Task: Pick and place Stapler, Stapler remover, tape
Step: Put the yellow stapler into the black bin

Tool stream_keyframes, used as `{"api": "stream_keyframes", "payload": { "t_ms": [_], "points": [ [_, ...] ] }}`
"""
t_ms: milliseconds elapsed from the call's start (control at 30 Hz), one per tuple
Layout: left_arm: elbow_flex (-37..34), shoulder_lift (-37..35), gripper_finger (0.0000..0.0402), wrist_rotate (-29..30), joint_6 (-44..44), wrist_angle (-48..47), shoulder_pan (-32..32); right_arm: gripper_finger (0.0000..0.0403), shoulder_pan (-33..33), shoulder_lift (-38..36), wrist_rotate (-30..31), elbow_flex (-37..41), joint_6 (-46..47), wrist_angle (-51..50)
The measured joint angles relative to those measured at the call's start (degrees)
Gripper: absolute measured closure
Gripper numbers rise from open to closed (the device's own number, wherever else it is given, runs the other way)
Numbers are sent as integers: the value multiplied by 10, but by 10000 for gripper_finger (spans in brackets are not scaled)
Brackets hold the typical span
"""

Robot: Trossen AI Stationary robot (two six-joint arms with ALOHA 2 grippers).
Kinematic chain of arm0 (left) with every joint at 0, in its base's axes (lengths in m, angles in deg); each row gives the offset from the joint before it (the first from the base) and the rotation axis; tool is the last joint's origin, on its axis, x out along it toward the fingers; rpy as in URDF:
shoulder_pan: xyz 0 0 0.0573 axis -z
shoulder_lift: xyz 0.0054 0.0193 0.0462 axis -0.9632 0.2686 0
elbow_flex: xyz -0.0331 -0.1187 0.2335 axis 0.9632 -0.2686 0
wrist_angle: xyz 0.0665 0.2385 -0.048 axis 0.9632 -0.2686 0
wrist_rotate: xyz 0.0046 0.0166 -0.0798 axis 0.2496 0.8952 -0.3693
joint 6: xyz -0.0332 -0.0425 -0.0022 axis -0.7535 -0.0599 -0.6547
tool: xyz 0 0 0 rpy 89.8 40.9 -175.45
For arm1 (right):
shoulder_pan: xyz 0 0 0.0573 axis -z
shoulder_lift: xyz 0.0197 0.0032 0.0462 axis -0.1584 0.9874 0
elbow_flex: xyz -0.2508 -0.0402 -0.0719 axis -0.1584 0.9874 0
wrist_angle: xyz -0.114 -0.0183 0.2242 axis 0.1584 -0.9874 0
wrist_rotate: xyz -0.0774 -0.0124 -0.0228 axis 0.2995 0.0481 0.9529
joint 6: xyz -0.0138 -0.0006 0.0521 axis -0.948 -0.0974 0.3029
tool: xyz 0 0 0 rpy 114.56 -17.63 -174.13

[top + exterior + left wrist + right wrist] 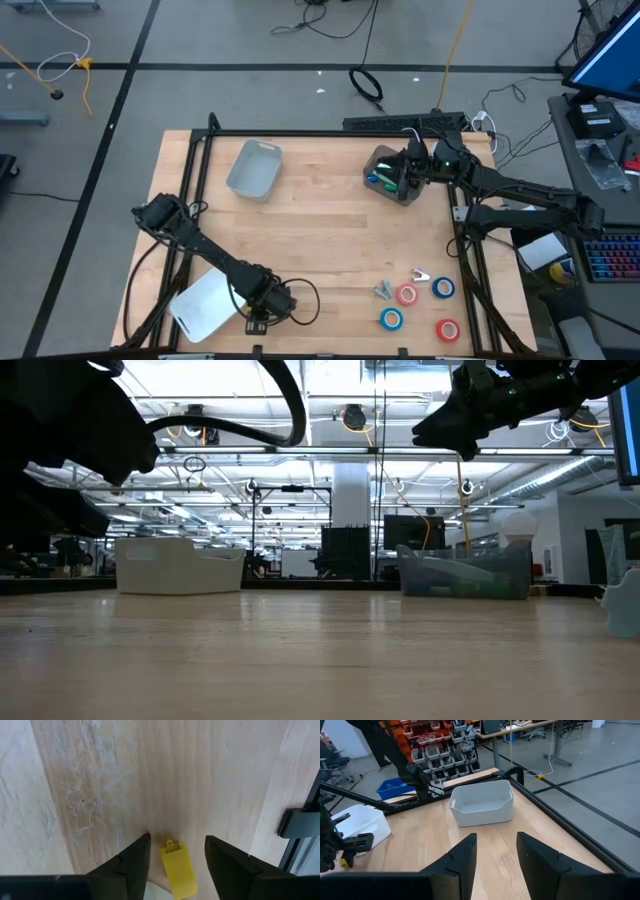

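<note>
My left gripper (178, 837) (262, 316) is open near the table's near edge, beside a white bin (203, 305). A small yellow block (178, 869), perhaps the stapler, lies on the wood between its fingers, with a gap on each side. My right gripper (496, 835) (402, 172) is open and empty, up in the air over a clear bin (385, 170) at the far right. Two red tape rolls (406, 294) (447, 329) and two blue ones (443, 288) (391, 319) lie flat near the table's right near corner, beside two metal claw-like pieces (385, 290) (418, 273).
A grey bin (255, 168) (481, 802) stands at the far left of the table. The clear bin (465, 572) holds blue and green items. A dark frame rail (470, 250) runs along the table's edges. Bare wood lies across the middle.
</note>
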Motion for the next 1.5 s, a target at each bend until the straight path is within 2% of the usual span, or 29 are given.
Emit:
{"api": "stream_keyframes", "payload": {
  "t_ms": [233,600,700,900,1033,1300,1500],
  "points": [
    [-1,1,247,-15,4,-2,0,271,0,0,0,0,0,0],
    [-1,1,243,-20,1,0,1,273,0,0,0,0,-6,0],
    [-1,1,268,-20,1,1,-2,273,0,0,0,0,-11,0],
    [-1,2,343,-14,6,5,-12,273,0,0,0,0,-11,0],
    [-1,2,349,-11,13,6,-22,273,0,0,0,0,-11,0],
    [-2,-11,326,53,15,7,-70,273,0,0,1,0,-11,0],
    [-2,-54,345,103,42,52,-123,273,0,0,1,0,2,0]
  ]
}}
